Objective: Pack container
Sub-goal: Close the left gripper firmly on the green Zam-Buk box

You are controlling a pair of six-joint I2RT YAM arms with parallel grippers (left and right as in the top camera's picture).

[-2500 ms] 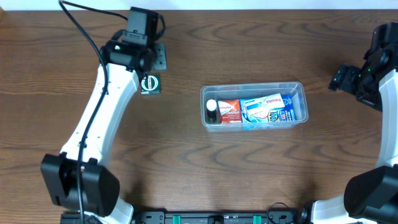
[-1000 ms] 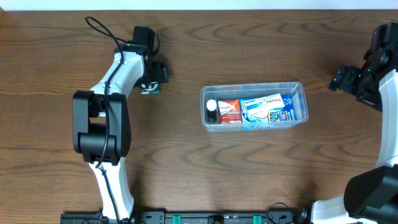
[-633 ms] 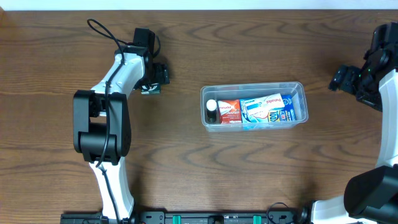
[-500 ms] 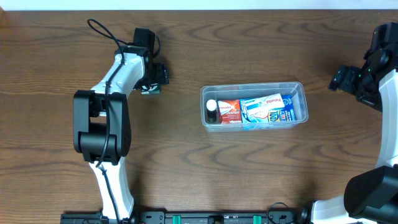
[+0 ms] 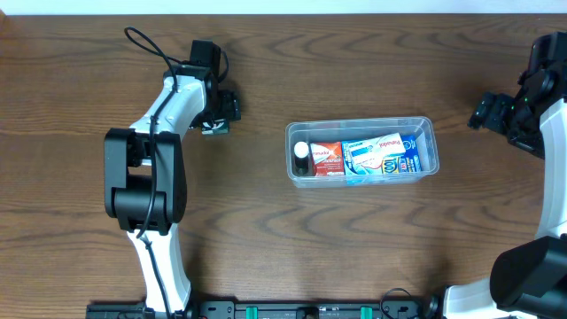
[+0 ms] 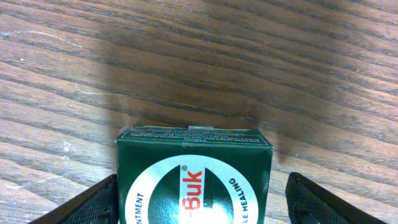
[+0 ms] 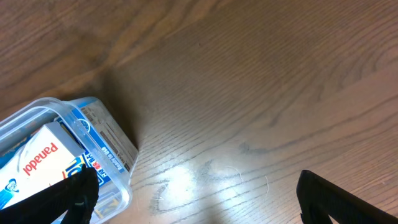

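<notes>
Straddling the green box (image 6: 194, 180), the left pincer (image 6: 200, 200) gapes wider than its edges.

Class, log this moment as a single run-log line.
left pincer: open, straddling green box on table | right pincer: open, empty, near container | container: partly packed

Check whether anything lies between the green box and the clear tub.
Nothing visible does. The dark green cardboard box sits between the fingers of the open left claw, and only bare wooden table separates it from the clear plastic rectangular container.
</notes>
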